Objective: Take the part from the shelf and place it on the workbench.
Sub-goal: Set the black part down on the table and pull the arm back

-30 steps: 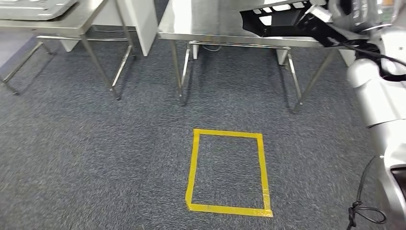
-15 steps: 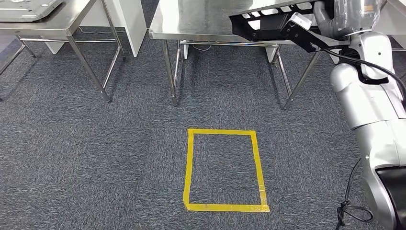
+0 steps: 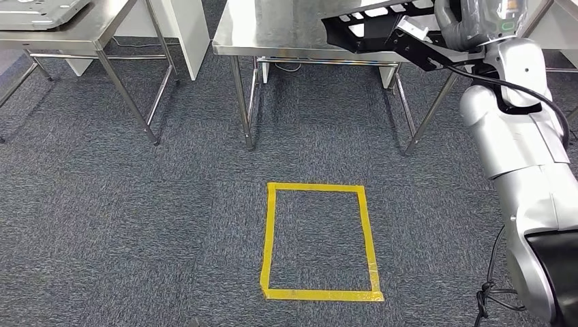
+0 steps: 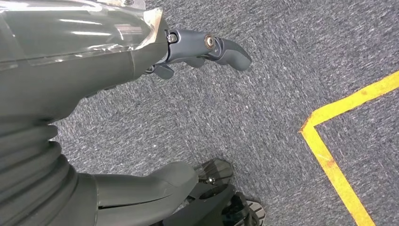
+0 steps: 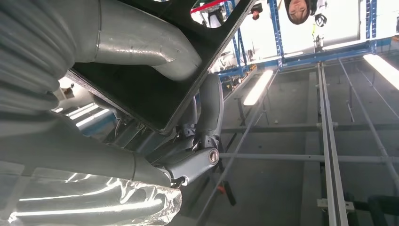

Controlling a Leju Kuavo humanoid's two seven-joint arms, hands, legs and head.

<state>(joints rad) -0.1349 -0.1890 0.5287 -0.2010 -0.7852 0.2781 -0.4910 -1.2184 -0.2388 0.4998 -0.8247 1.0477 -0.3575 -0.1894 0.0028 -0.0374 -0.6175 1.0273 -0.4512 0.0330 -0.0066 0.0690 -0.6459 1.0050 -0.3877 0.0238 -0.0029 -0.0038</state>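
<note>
Right wrist view puts me close behind my right hand (image 5: pixel 188 127), whose grey thumb and darker fingers (image 5: pixel 209 106) are clamped around the edge of a flat black panel part with cut-out openings (image 5: pixel 136 94). The grip looks firm, with the panel's edge pinched between thumb and fingers. Beyond the hand I see ceiling lights, blue shelf uprights and a person in the distance, all turned upside down.

From the head view, the same flat black part (image 3: pixel 364 30) is carried high on my right arm, with my right hand (image 3: pixel 416 41) holding its near end. The part hangs over the front edge of a stainless steel workbench with thin metal legs (image 3: pixel 272 30), though I cannot tell whether it touches the top. I judge it is not yet set down.

My left hand (image 4: pixel 197 49) hangs low at my side over dark grey carpet (image 4: pixel 263 94), its fingers loosely apart and holding nothing. A corner of yellow floor tape (image 4: pixel 329 141) lies beside it.

On the floor in front of me, a rectangle of yellow tape (image 3: pixel 271 238) marks a standing spot on the carpet, well short of the workbench. A second steel table with a pale grey tray on it (image 3: pixel 82 30) stands off to the left.

As I read it, the pick from the shelf is done. What remains is lowering the part onto the workbench top, letting go, and withdrawing the arm.
</note>
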